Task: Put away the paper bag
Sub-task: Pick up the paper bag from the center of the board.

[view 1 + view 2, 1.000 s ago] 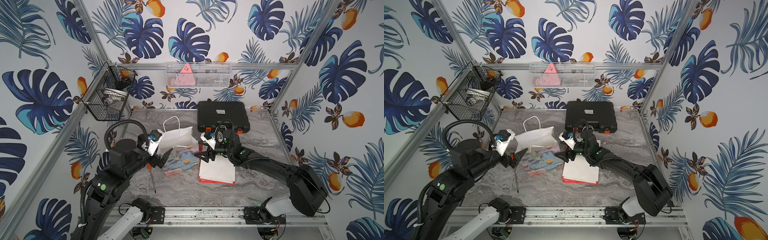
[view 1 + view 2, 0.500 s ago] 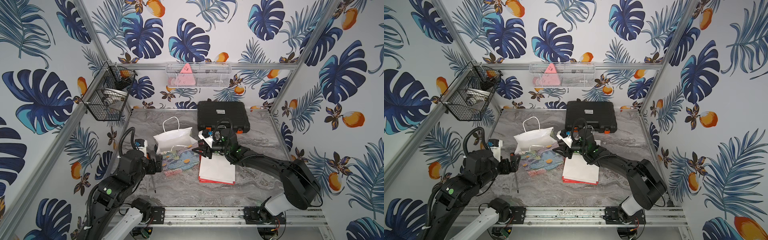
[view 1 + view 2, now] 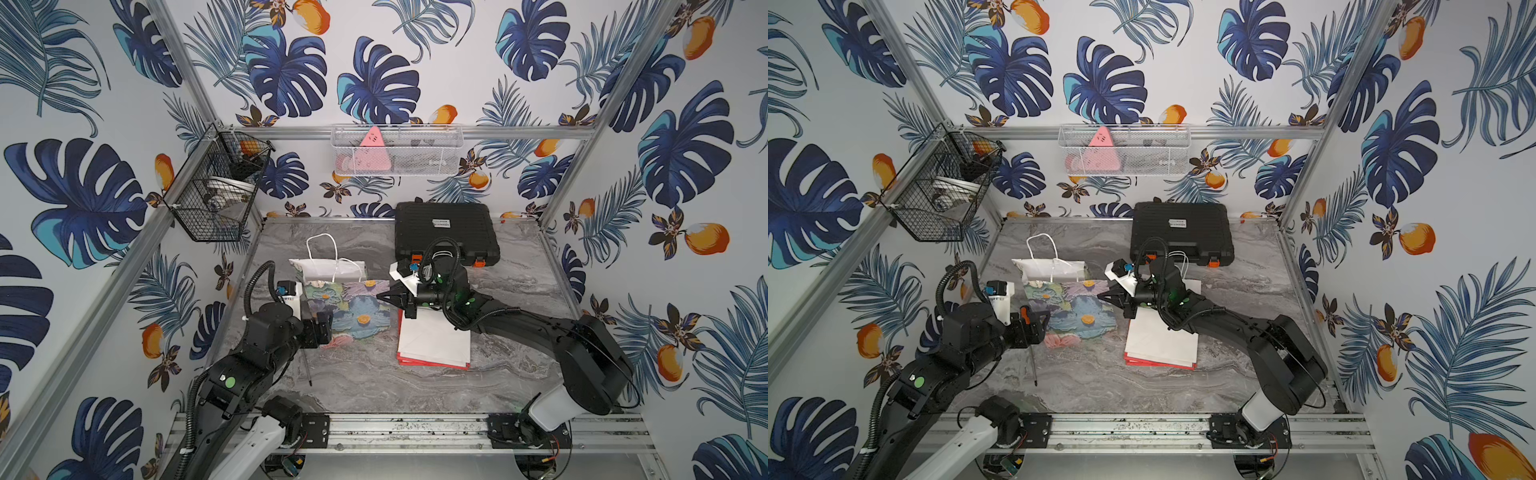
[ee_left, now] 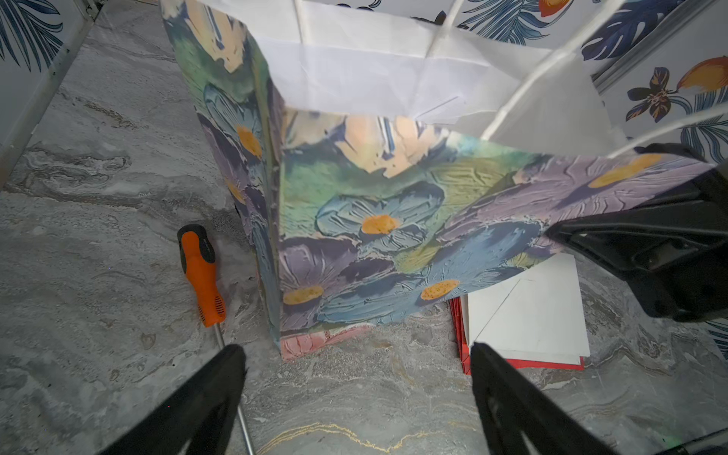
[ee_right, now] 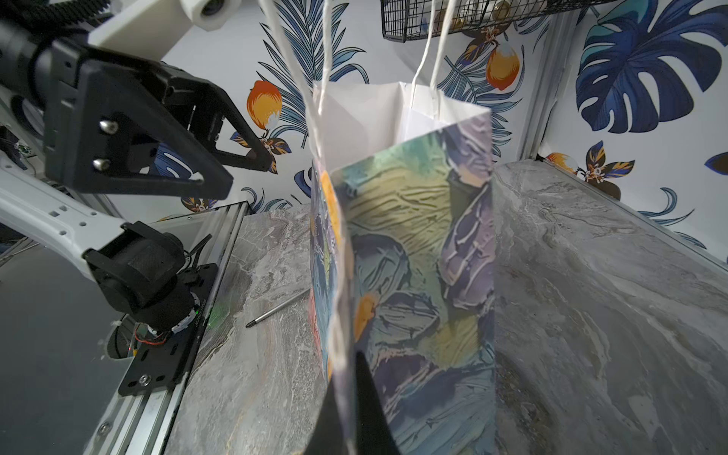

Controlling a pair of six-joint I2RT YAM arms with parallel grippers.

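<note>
found the bag [image 3: 349, 307] standing on the table [image 3: 415, 390], mouth agape, white handles up, just beside a flat stack [image 3: 434, 340] of white and red paper. found the right pincer [image 3: 386, 297] clenched on the bag's corner edge nearest that arm, partway up; saw paper pinched between its fingers in the right wrist view. found the left pincer [image 4: 356, 352] released, jaws wide, up near the bag's top on the other side and not touching it, with a screwdriver [image 4: 201, 272] lying below.

judged the step as a first hold for collapsing the bag, well short of stowed. judged the next move to call for closing the left pincer on the far edge or the base, then pressing the sides in along the creases to fold it flat without tearing or tipping it. could not tell the intended place; guessed the stack, only as a guess.
</note>
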